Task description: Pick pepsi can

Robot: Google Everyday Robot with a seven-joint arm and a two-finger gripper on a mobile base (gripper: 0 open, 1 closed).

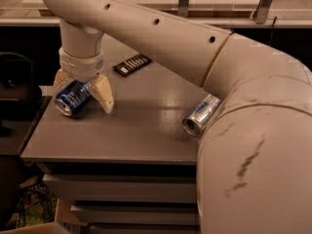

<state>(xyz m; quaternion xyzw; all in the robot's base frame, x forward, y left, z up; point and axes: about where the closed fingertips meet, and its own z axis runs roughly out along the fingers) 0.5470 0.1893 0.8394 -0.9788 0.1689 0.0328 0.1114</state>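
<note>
A: Pincer, where is it?
B: Pincer (83, 94) points down over the left part of the counter (146, 133). Fingers are spread, one on each side of the pepsi can (70, 98), not closed on it.
A: And the can?
B: Lies on its side near the left edge, silver end twd front-left.
A: Anything else?
B: Black flat snack bar just behind; silver can (201, 115) on its side, well apart at right.

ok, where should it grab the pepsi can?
Across the mid-body, from above. The pepsi can lies on its side on the table, silver end toward the near-left, so its curved walls face sideways. The gripper hangs over it, open, straddling the body.
</note>
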